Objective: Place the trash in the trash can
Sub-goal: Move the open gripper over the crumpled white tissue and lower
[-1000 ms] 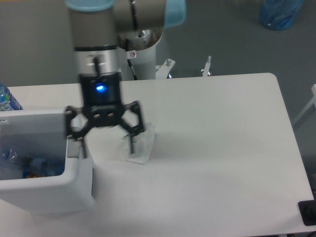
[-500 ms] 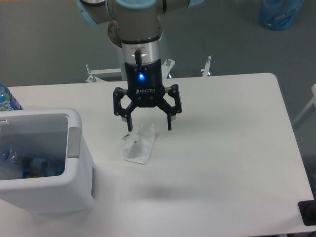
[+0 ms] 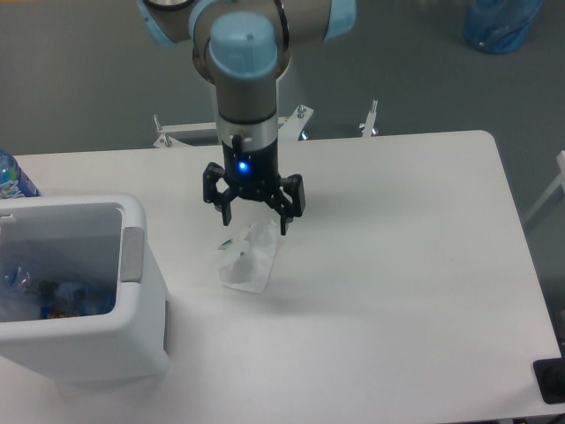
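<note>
Your claw (image 3: pixel 254 216) hangs above the white counter (image 3: pixel 397 265), its two black fingers spread apart and holding nothing, with a blue light glowing on its body. Directly beneath the fingertips lies the crumpled white tissue (image 3: pixel 246 259), resting flat on the counter near its middle. To the left, at the counter's edge, sits the white trash can (image 3: pixel 132 336) with a grey panel on its side; inside it you can make out the clear water bottle (image 3: pixel 53 296) with blue and red colouring. A second bottle with a blue wrapper (image 3: pixel 12 177) stands behind the can. A blue plastic bag (image 3: pixel 499 22) lies on the floor, top right.
</note>
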Tool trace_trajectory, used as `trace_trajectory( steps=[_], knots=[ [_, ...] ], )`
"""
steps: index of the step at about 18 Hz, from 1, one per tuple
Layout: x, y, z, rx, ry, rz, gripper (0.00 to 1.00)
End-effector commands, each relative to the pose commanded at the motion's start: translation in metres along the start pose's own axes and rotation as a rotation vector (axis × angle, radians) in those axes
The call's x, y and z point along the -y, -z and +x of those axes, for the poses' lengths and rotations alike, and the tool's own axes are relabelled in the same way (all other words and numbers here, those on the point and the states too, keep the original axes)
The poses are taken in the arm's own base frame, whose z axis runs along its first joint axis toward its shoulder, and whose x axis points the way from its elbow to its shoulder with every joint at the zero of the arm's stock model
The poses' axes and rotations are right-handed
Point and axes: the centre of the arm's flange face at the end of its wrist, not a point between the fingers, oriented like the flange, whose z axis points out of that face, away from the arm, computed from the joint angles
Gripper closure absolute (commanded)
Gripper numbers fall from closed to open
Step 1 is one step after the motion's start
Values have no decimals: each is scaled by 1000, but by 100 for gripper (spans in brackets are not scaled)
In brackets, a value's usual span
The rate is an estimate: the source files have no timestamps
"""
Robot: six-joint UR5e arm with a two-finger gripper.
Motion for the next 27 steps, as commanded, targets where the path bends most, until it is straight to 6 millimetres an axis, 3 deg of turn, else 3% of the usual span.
trace_trajectory(
  steps=[4,8,17,21,22,27],
  knots=[
    [-3,-50,7,-62,-15,-73,0],
    [1,-72,14,-83,-22,-104,0],
    [-8,-105,19,-117,-22,-164,0],
    [-6,-108,21,-117,-22,-164,1],
    [-5,-109,20,-112,-10,-160,4],
    [0,-113,16,-94,27,-145,39]
  ],
)
